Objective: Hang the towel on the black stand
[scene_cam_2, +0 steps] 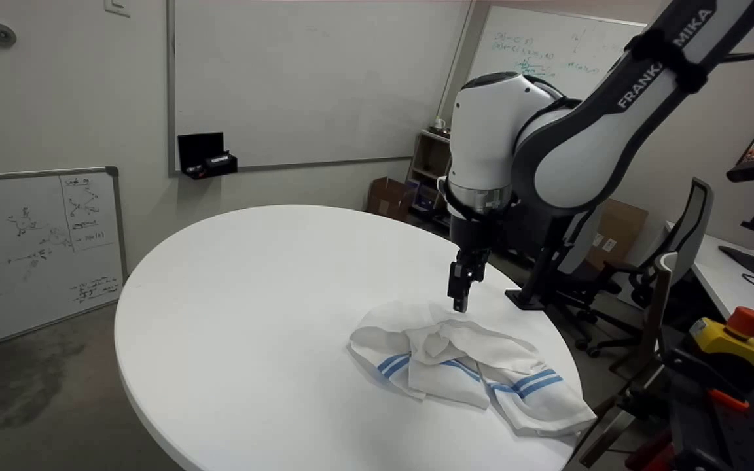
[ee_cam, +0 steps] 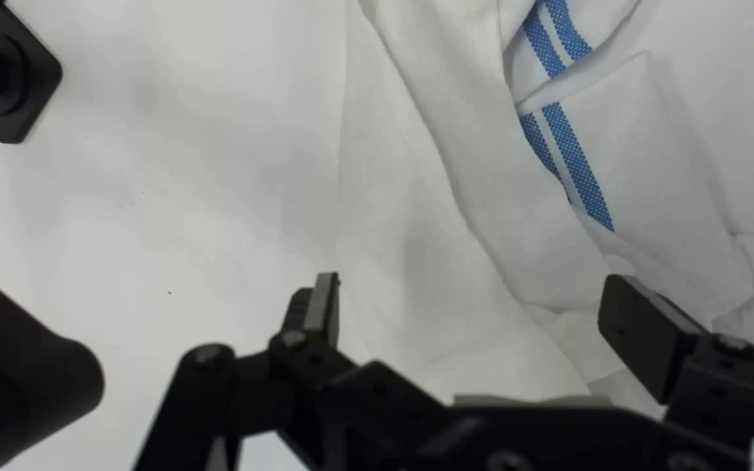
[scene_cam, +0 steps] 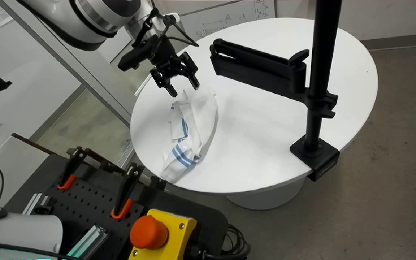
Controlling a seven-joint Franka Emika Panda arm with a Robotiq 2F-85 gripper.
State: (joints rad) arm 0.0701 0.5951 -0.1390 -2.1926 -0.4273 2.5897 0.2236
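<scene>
Wht towel (scene_cam_2: 472,366) w/ blue stripes, wht table (scene_cam_2: 252,314), blk stand (scene_cam: 317,86), blk gripper (scene_cam: 184,89).
Towel: plain wht, blue stripes in pairs w/ a narrow wht line btwn; the blue looks speckled in the wrist view. Arm (scene_cam_2: 570,160): wht & grey w/ blk bands, wht lettering on one. Button (scene_cam: 148,232): orange-red on a yellow box (scene_cam: 177,229). Clamps (scene_cam: 126,184): blk w/ orange tips. Pegboard (scene_cam: 89,202): blk, dotted w/ rows of holes. Floor (scene_cam: 392,180): mottled grey-brown.
</scene>
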